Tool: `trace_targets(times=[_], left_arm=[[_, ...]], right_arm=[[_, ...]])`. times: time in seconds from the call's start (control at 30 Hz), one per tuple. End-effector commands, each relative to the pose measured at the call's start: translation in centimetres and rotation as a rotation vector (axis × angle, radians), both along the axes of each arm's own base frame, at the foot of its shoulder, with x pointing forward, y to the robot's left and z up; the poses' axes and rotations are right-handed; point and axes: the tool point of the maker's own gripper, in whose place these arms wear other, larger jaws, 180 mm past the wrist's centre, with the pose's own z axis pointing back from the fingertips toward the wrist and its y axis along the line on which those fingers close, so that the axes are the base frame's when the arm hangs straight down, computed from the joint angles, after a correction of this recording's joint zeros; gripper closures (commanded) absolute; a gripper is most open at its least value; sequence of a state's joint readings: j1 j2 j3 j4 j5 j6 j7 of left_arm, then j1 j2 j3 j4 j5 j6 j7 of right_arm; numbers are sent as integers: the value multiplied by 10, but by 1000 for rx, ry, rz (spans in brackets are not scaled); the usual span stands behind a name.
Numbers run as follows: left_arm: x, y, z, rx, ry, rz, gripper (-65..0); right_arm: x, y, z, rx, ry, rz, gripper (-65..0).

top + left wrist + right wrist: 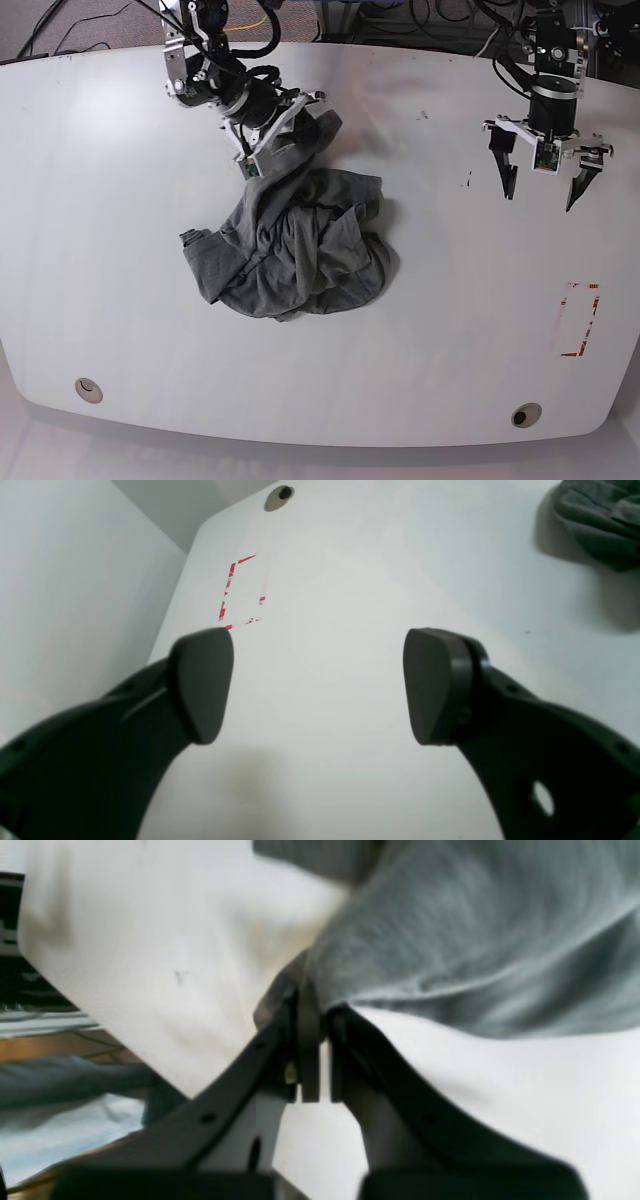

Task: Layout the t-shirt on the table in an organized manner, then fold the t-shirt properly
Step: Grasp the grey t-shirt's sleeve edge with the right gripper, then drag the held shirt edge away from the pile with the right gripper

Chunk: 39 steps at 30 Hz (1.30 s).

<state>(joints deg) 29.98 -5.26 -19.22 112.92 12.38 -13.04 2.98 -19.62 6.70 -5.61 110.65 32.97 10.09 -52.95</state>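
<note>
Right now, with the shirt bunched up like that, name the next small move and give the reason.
Probably lift the right end effector up and away from the heap. It is pinched shut on an edge of the t-shirt, which lies crumpled on the table, so raising that edge should start to unfurl it. The left end effector hangs open over bare tabletop, free to take another edge afterwards.

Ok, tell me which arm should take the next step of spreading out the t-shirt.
Right. The right gripper is already shut on the t-shirt at its upper edge, so it can likely pull the bunched cloth open. The left gripper hangs open over bare table, away from it.
</note>
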Motion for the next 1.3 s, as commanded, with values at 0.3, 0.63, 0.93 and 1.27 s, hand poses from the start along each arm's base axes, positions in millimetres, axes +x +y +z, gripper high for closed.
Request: trace_targets(times=[0.3,0.63,0.93,1.27], left_arm=[[3,0,13,13,-47,-10,-500],[12,-2,21,10,-78,-13,-500],[21,-3,20,2,-88,-17,-500],[37,-8,22,-11,-71,-4,-500]], right_arm=[[30,-48,46,12,-112,-59,0],[66,-79,74,-8,-215,-80,0],[100,-93,109,-71,-355,-25,0],[141,-119,160,-170,-513,-16,0]])
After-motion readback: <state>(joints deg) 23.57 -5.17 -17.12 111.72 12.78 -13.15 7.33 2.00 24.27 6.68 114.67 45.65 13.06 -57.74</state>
